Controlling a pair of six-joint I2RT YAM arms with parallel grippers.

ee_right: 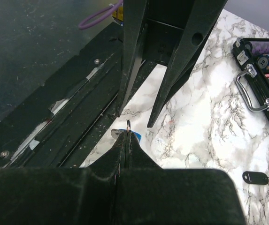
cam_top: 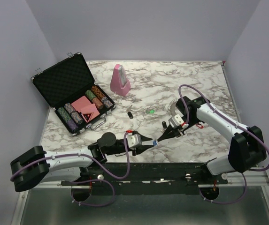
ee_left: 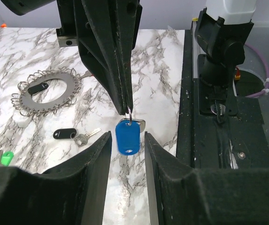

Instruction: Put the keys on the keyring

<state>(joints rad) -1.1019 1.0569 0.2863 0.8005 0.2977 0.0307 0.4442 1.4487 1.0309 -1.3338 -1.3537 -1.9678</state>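
A blue-capped key (ee_left: 127, 136) hangs well above the marble by its small split ring, which is pinched in my right gripper (ee_right: 127, 133), shut on it. My left gripper (ee_left: 127, 140) is open and straddles the blue cap, with a gap on each side. From above, both grippers (cam_top: 148, 141) (cam_top: 160, 138) meet near the table's front edge. The keyring (ee_left: 47, 91), a flat silvery ring with a wiry rim, lies further back with a black-capped key (ee_left: 36, 88) on it. Another black-capped key (ee_left: 65, 134) lies loose between them.
An open poker-chip case (cam_top: 73, 93) stands at the back left and a pink metronome (cam_top: 120, 80) behind the middle. A green cap (cam_top: 150, 111), a black key (cam_top: 130, 114) and a red cap (cam_top: 130, 131) lie mid-table. The black base rail (ee_left: 204, 154) runs close by.
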